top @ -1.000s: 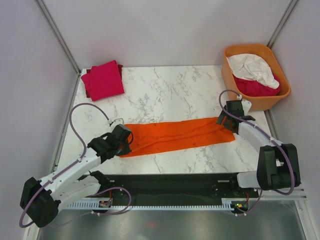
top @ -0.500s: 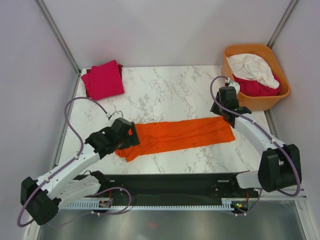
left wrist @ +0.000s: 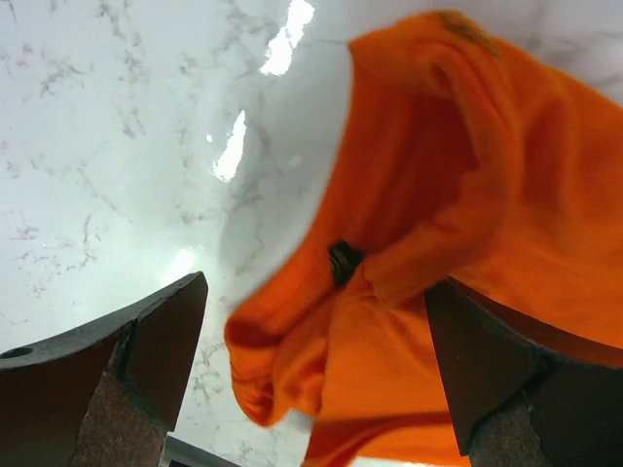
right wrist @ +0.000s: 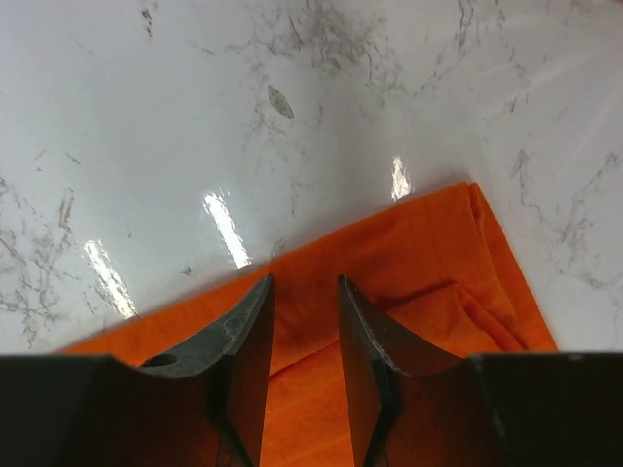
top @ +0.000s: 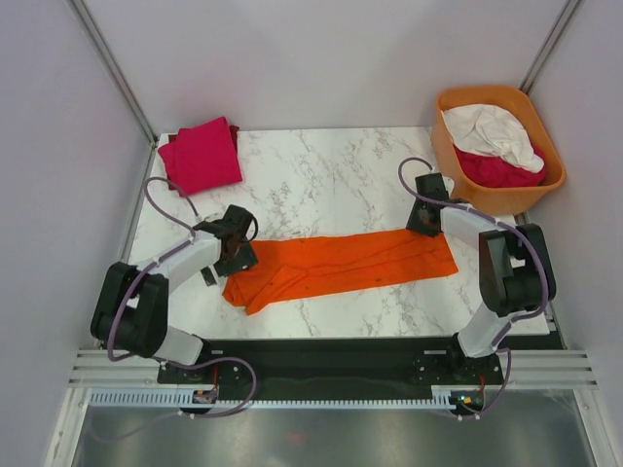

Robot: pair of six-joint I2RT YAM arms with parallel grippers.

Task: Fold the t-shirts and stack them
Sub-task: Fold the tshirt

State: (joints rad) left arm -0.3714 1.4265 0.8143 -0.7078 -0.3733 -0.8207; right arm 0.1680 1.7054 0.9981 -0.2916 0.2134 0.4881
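I see orange t-shirt point(top: 341, 265) lying as long folded strip across middle of table point(top: 331, 185), left end bunched. Left hand point(top: 238, 256) low over bunched end, fingers wide apart, cloth between them, not pinched. Right hand point(top: 426, 222) at strip's far right corner, fingers slightly apart, gripping nothing. Folded magenta t-shirt point(top: 202, 156) at table's far left corner.

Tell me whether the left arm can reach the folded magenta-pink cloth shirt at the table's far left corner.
Probably yes: the left gripper is open, and only bare marble tabletop lies between it and the magenta-pink shirt.
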